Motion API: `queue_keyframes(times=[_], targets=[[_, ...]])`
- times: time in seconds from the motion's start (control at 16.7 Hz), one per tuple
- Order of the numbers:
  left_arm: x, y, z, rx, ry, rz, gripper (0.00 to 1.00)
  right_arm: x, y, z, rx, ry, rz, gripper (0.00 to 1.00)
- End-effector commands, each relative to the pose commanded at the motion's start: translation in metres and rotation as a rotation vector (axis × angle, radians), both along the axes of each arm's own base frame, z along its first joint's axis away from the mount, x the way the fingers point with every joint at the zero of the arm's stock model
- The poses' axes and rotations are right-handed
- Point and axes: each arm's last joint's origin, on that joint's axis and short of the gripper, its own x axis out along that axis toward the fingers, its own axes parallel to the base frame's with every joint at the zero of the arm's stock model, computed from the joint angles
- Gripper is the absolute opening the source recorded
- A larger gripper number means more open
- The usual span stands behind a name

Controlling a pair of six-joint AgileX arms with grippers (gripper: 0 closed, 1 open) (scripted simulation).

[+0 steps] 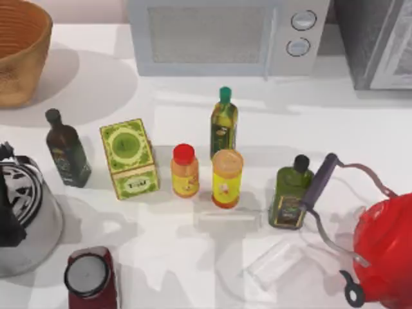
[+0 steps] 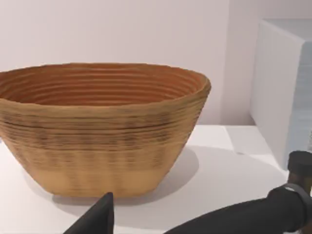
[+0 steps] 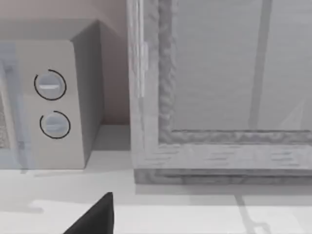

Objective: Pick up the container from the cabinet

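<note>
Cabinet (image 1: pixel 380 45) at 2 o'clock, cropped by the frame; interior behind its glass door (image 3: pixel 234 68) indistinct, container not discernible. Both grippers' finger states: cannot tell. Microwave (image 1: pixel 225 35) at 12 o'clock.

Bottles (image 1: pixel 223 122) crowd mid-table; bare tabletop (image 1: pixel 347 122) fronts the cabinet (image 1: pixel 380 42).

Clutter laid out on the white table (image 1: pixel 360 122)

A basket (image 1: pixel 19 48) is seen at ten o'clock, a microwave (image 1: pixel 225 35) at twelve, a red kettle (image 1: pixel 386 257) at four.
</note>
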Motion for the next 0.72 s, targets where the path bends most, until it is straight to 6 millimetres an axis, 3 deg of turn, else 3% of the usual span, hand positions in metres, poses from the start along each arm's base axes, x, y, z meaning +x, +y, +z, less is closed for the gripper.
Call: queue_keyframes(times=[0.18,0.36,0.54,0.72], targets=[[0.000,0.000,0.000,0.000,0.000,0.000,1.00,0.000,0.000,0.003,0.000,0.000,0.000,1.00],[0.000,0.000,0.000,0.000,0.000,0.000,1.00,0.000,0.001,0.026,-0.001,0.015,0.003,1.00],[0.000,0.000,0.000,0.000,0.000,0.000,1.00,0.005,0.004,0.071,-0.003,0.037,0.012,1.00],[0.000,0.000,0.000,0.000,0.000,0.000,1.00,0.018,0.008,0.129,-0.007,0.053,0.022,1.00]])
